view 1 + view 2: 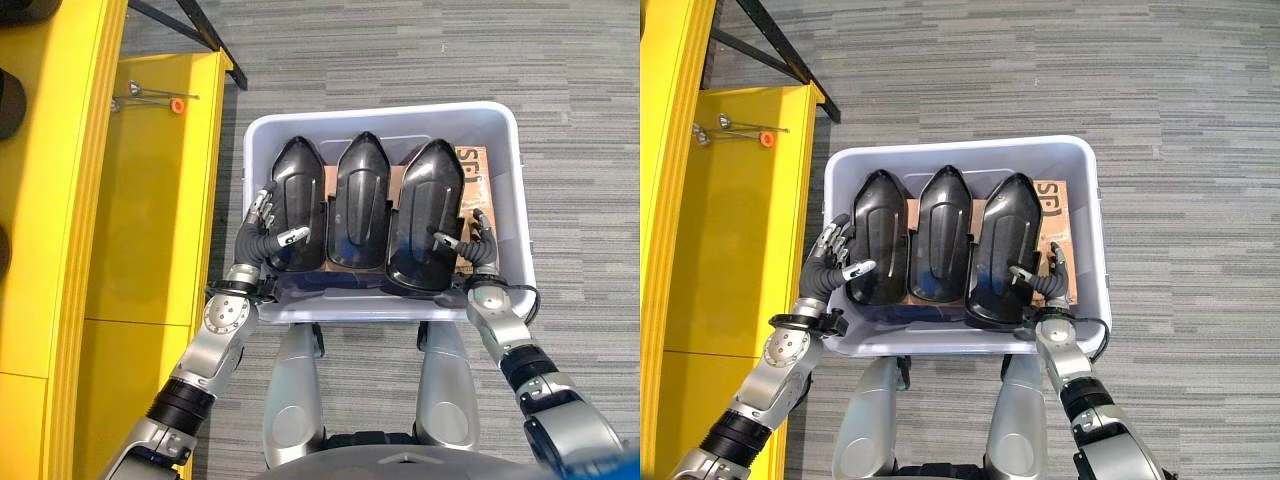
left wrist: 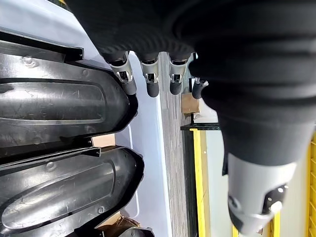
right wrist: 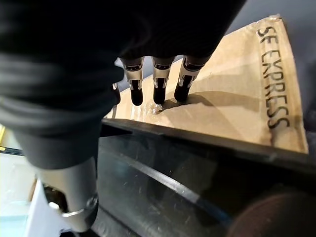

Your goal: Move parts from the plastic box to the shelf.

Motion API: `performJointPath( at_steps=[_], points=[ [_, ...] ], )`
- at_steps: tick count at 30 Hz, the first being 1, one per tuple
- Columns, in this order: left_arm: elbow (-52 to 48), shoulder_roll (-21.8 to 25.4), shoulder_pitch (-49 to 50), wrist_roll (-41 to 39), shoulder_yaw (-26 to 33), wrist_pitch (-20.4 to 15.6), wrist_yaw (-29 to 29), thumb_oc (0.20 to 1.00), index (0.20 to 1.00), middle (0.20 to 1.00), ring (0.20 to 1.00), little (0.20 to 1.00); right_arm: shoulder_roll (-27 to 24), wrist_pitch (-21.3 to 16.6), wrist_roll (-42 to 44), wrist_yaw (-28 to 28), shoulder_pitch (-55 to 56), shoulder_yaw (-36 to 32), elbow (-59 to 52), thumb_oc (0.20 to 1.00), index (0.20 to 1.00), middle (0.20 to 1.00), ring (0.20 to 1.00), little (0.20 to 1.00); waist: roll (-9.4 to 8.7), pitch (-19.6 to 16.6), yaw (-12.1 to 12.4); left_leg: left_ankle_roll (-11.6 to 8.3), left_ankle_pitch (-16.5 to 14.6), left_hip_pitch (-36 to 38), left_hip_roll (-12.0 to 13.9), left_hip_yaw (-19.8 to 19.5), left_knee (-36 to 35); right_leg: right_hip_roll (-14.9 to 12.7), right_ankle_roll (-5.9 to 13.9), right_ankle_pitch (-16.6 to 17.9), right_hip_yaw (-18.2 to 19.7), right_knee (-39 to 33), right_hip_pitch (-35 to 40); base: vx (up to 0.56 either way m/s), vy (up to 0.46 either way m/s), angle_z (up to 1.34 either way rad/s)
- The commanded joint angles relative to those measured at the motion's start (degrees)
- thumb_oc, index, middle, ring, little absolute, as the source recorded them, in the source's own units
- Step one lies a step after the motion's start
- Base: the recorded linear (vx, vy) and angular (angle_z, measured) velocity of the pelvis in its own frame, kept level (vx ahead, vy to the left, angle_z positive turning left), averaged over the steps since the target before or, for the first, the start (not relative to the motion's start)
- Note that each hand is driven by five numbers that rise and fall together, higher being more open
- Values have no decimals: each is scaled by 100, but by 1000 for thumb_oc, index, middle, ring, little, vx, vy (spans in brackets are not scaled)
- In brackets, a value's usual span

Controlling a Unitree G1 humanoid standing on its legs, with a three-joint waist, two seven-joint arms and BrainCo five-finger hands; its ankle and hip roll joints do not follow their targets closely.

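At the near edge of the plastic box [image 1: 505,180], both hands are inside, one at each end of a row of three black parts. The left hand [image 1: 262,228] is at the outer flank of the left part [image 1: 297,200], its fingers [image 2: 127,79] spread along the part's left edge beside the box wall, its thumb lying over the part's face. The fingers look only loosely bent and open, touching or nearly touching; I cannot see a closed grip. The right hand [image 1: 478,243] is at the right flank of the right part [image 1: 428,210], with its fingers [image 3: 158,84] straight, tips resting on or just above the cardboard sheet [image 3: 237,94] that lines the box floor, thumb toward the part's face. It holds nothing.

Further in, the middle part [image 1: 360,200] stands untouched between the other two, all three side by side and touching.

To the left, the yellow shelf [image 1: 150,200] carries black parts like these at the picture's left edge; a small metal tool with an orange tip [image 1: 155,97] lies at its far end. By my reading the task is unfinished: no part in the box lifted, all three left to move.
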Motion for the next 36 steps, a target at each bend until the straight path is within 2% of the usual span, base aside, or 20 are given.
performJointPath(
  at_steps=[1, 12, 19, 24, 25, 26, 36],
  points=[
    [-614, 228, 97, -52, 21, -327, -4, 1000, 1000, 1000, 1000, 1000, 82, 122, 183, 55, -9, 223, 65, 1000, 1000, 1000, 1000, 1000, 12, -64, 147, -33, -402, -52, 160, 128, 506, -159, 29, -241, -19, 136, 509, 0, 0, 0],
    [-644, 341, -132, -207, -334, -280, -26, 1000, 1000, 1000, 1000, 1000, 408, 645, -72, 35, -1280, 718, 2665, 1000, 1000, 1000, 1000, 1000, 172, 33, 454, 28, -409, -174, 56, 44, 596, -215, 49, -220, -116, 111, 565, -1, 1, 0],
    [-673, 380, -236, -263, -494, -256, -142, 1000, 1000, 1000, 1000, 1000, 429, 1004, -716, 164, -1593, 1036, 3461, 1000, 1000, 1000, 1000, 1000, 276, 28, 654, 73, -419, -237, -47, 3, 608, -286, 83, -194, -222, 79, 626, 11, 15, 13],
    [-650, 357, -268, -229, -486, -234, -156, 1000, 1000, 1000, 1000, 1000, 485, 1173, -1242, 280, -1477, 1265, 3534, 1000, 1000, 1000, 1000, 1000, 269, 2, 720, 105, -422, -302, -98, -32, 612, -319, 106, -161, -254, 24, 650, 18, 21, 9],
    [-638, 352, -276, -222, -482, -231, -151, 1000, 1000, 1000, 1000, 1000, 488, 1205, -1337, 318, -1466, 1317, 3553, 256, 256, 256, 256, 256, 266, 0, 725, 107, -427, -307, -103, -34, 611, -326, 107, -162, -264, 23, 651, 10, 13, 11],
    [-616, 339, -276, -218, -481, -231, -147, 1000, 1000, 1000, 1000, 1000, 507, 1233, -1461, 337, -1442, 1382, 3565, 200, 200, 200, 200, 200, 261, -9, 730, 113, -431, -307, -110, -34, 609, -325, 105, -164, -267, 15, 658, 10, 13, 8],
    [-637, 342, -180, -207, -382, -231, -81, 1000, 1000, 1000, 1000, 1000, 454, 1251, -1660, 236, -1324, 1394, 3467, 200, 200, 200, 200, 200, 232, -38, 716, 124, -456, -332, -114, -31, 653, -318, 100, -167, -237, 37, 632, 3, 6, 1]
  ],
)
